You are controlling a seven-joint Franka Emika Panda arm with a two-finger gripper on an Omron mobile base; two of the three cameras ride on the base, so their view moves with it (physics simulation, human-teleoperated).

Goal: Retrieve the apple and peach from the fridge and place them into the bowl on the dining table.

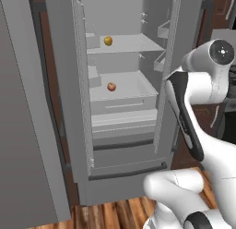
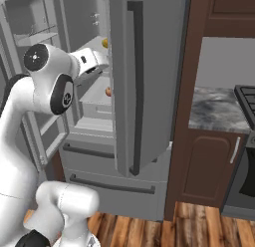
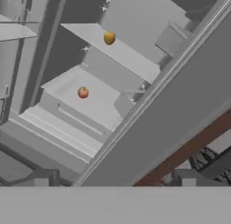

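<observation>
inside the open fridge (image 1: pixel 124 103), a yellow-orange fruit, apple or peach (image 1: pixel 108 40), sits on the upper pale grey shelf (image 1: pixel 133 44); a redder fruit (image 1: pixel 111 87) rests in the tray-like shelf (image 1: pixel 129 92) below, well apart from the first. both fruits lie untouched. fridge's right door (image 2: pixel 144 81) stands swung out with its dark bar handle (image 2: pixel 135 86). white arm (image 1: pixel 203 85) reaches toward the opening; fingertips not discernible, cannot tell if fingers are spread or clenched. wooden floor (image 1: pixel 115 212) below.
</observation>
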